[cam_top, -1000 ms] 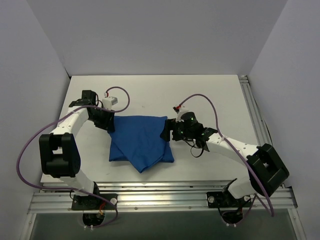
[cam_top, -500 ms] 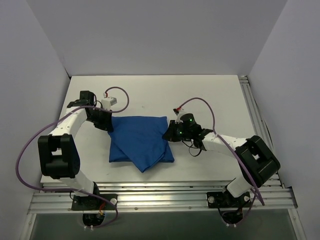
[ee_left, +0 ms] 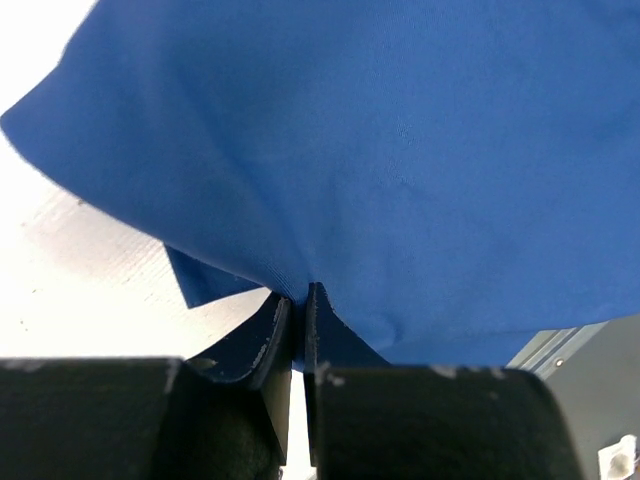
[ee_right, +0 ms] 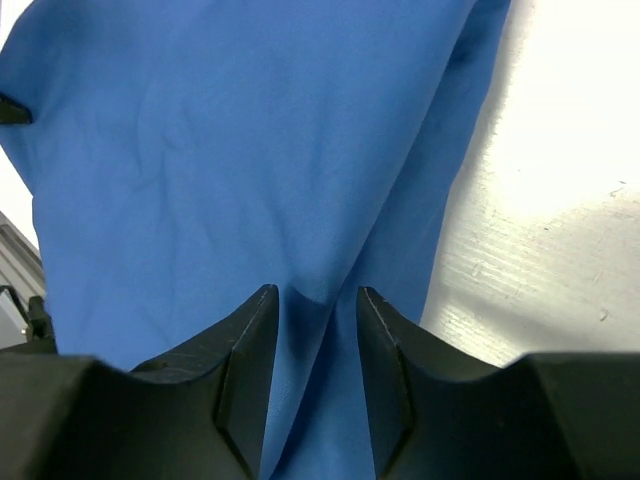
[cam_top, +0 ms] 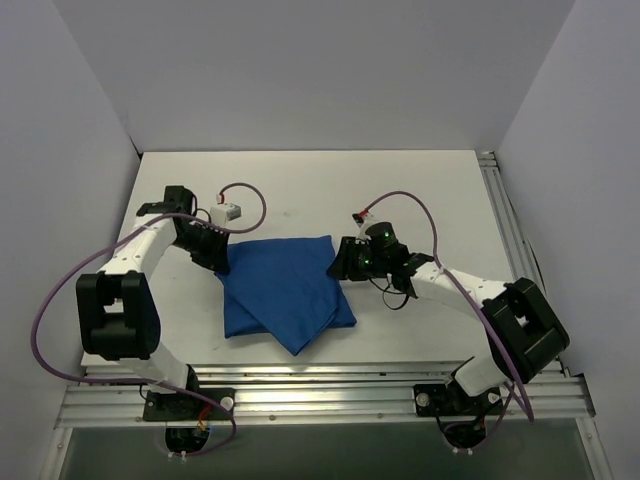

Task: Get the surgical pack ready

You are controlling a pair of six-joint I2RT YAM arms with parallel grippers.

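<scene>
The surgical pack is a folded royal-blue drape parcel lying mid-table; the tray, instruments, sachets and gauze are hidden. My left gripper is at the parcel's upper-left edge. In the left wrist view the gripper is shut on a fold of the blue cloth. My right gripper is at the parcel's upper-right corner. In the right wrist view the gripper has its jaws apart, straddling a raised fold of the drape without pinching it.
A small white connector block on a purple cable lies behind the left gripper. Aluminium rails run along the table's right edge and front edge. White walls enclose the back and sides.
The left gripper has shifted slightly toward the parcel, holding its cloth edge. The parcel has slid a little to the right and nearer. The right gripper has come down a little.
</scene>
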